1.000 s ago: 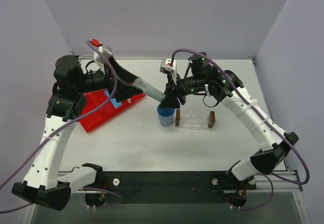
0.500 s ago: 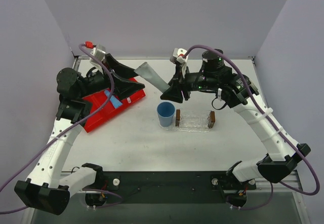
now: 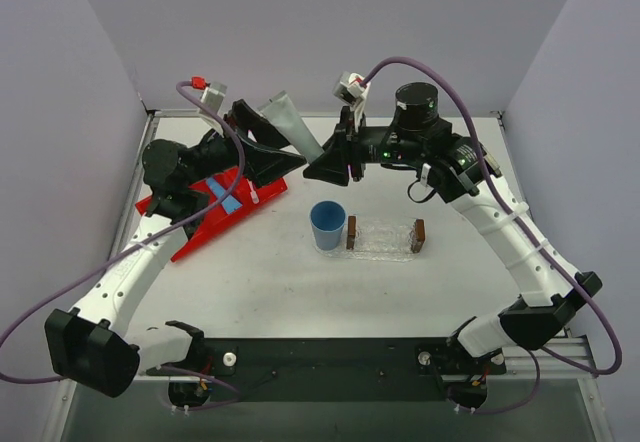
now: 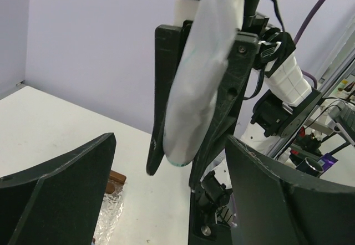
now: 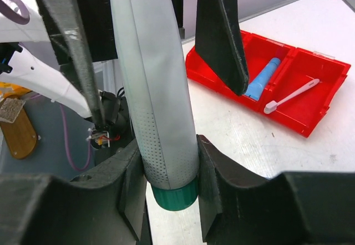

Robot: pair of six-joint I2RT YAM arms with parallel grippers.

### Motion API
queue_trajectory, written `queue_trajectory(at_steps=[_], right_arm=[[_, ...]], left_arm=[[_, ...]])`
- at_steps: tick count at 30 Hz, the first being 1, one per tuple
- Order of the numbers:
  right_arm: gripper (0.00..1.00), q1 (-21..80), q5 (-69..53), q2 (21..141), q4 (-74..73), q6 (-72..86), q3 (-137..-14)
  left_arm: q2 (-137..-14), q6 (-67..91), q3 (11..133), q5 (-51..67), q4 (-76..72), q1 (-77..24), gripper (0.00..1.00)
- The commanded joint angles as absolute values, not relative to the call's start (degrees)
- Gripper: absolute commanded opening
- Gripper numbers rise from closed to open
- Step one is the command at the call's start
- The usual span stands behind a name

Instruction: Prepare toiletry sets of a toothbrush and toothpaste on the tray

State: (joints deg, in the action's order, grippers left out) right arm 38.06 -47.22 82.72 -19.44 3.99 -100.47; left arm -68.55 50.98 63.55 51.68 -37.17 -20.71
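Note:
My right gripper (image 3: 316, 160) (image 5: 169, 162) is shut on the pale whitish-grey toothpaste tube (image 3: 290, 122) (image 5: 150, 78) near its green cap and holds it in the air behind the blue cup. My left gripper (image 3: 287, 152) (image 4: 171, 145) is open. Its fingers stand apart on both sides of the tube's flat end (image 4: 199, 73) without touching it. The blue toothpaste (image 3: 222, 194) (image 5: 263, 78) and the toothbrush (image 5: 291, 95) lie in the red bin. The clear tray (image 3: 382, 240), with a brown block at each end, lies on the table below.
The round blue cup (image 3: 327, 225) stands against the tray's left end. The red bin (image 3: 205, 217) (image 5: 310, 73) lies at the left under the left arm. Both arms reach across the back middle of the table, close together.
My right gripper, with the pale tube in it, has risen from over the blue cup and moved toward the back. The tube now stands steeper. The left arm has swung right.

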Motion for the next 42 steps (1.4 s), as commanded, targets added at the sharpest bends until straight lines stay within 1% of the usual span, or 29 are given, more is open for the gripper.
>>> queue_trajectory(at_steps=[1, 5, 9, 10, 12, 13, 15, 16, 19, 20, 22, 23, 25, 26, 27, 28, 29, 30, 31, 32, 34, 35, 38, 42], right_arm=[[0.0, 38.2, -50.1, 83.8, -13.5, 7.1, -102.6], [0.0, 38.3, -50.7, 84.8, -13.3, 7.7, -102.8], [0.0, 38.3, -51.0, 85.1, -13.0, 8.1, -102.9], [0.0, 38.3, -50.9, 85.2, -13.0, 8.0, -102.8], [0.0, 38.3, -51.0, 85.0, -12.8, 8.0, -102.3], [0.0, 38.3, -51.1, 85.1, -12.7, 8.1, -102.0], [0.0, 38.3, -51.2, 84.9, -12.2, 8.3, -101.1], [0.0, 38.3, -51.2, 84.7, -12.1, 8.3, -100.7], [0.0, 38.4, -51.2, 84.5, -11.7, 8.1, -99.4], [0.0, 38.3, -51.2, 84.2, -11.7, 7.8, -99.1], [0.0, 38.3, -51.0, 83.7, -11.7, 7.3, -98.0], [0.0, 38.4, -51.1, 83.4, -11.7, 7.0, -97.7], [0.0, 38.3, -51.0, 82.9, -11.8, 6.5, -97.0], [0.02, 38.4, -50.7, 82.7, -12.0, 6.4, -96.4], [0.05, 38.3, -50.6, 82.5, -12.0, 6.0, -96.1], [0.09, 38.4, -50.5, 82.1, -12.1, 5.6, -95.7], [0.16, 38.5, -50.1, 81.8, -12.7, 5.2, -95.3], [0.2, 38.4, -49.7, 81.7, -13.0, 4.8, -94.9], [0.25, 38.4, -49.3, 81.0, -13.6, 3.6, -94.7], [0.32, 38.4, -48.3, 80.5, -13.9, 3.1, -94.0], [0.37, 38.5, -47.4, 79.5, -15.2, 1.2, -93.4], [0.43, 38.4, -46.9, 79.1, -15.6, 0.5, -92.8], [0.51, 38.3, -43.7, 77.3, -17.4, -2.5, -91.8], [0.55, 37.8, -38.8, 74.6, -18.9, -5.5, -90.4]], left_arm=[[-69.3, 54.8, 65.1, 50.5, -45.8, -21.4, 0.91], [-70.4, 54.9, 66.3, 50.6, -45.6, -22.3, 0.89], [-71.0, 54.0, 65.9, 50.5, -45.1, -23.3, 0.79], [-71.2, 53.8, 65.7, 50.5, -44.7, -23.3, 0.73], [-71.1, 53.4, 65.0, 50.3, -44.6, -23.5, 0.68], [-71.1, 53.4, 64.7, 50.3, -45.0, -23.6, 0.63], [-71.2, 53.8, 64.3, 50.1, -45.3, -23.6, 0.57], [-71.2, 53.8, 64.4, 50.1, -45.5, -23.6, 0.52], [-71.1, 53.8, 64.3, 50.3, -45.4, -23.6, 0.44], [-70.9, 53.8, 64.3, 50.3, -45.4, -23.6, 0.37], [-70.4, 53.5, 64.0, 50.2, -45.0, -23.6, 0.32], [-70.2, 53.5, 63.9, 50.2, -44.8, -23.6, 0.26], [-69.9, 53.0, 63.7, 50.1, -44.2, -23.6, 0.19], [-69.7, 53.0, 63.5, 50.0, -44.0, -23.6, 0.17], [-69.5, 52.6, 63.5, 49.9, -43.9, -23.6, 0.1], [-69.4, 52.4, 63.7, 50.0, -43.1, -23.5, 0.07], [-69.4, 51.9, 63.6, 50.0, -42.4, -23.5, 0.05], [-69.1, 50.8, 63.9, 50.2, -41.5, -23.5, 0.01], [-69.0, 50.1, 64.3, 50.4, -39.9, -23.4, 0.0], [-68.9, 48.8, 64.5, 50.5, -39.1, -23.4, 0.0], [-68.6, 47.6, 65.2, 50.8, -36.3, -23.3, 0.0], [-68.5, 46.2, 65.5, 51.3, -35.5, -23.3, 0.0], [-67.9, 41.9, 66.4, 52.6, -31.5, -23.3, 0.0], [-67.1, 35.9, 68.4, 54.9, -23.4, -23.5, 0.0]])
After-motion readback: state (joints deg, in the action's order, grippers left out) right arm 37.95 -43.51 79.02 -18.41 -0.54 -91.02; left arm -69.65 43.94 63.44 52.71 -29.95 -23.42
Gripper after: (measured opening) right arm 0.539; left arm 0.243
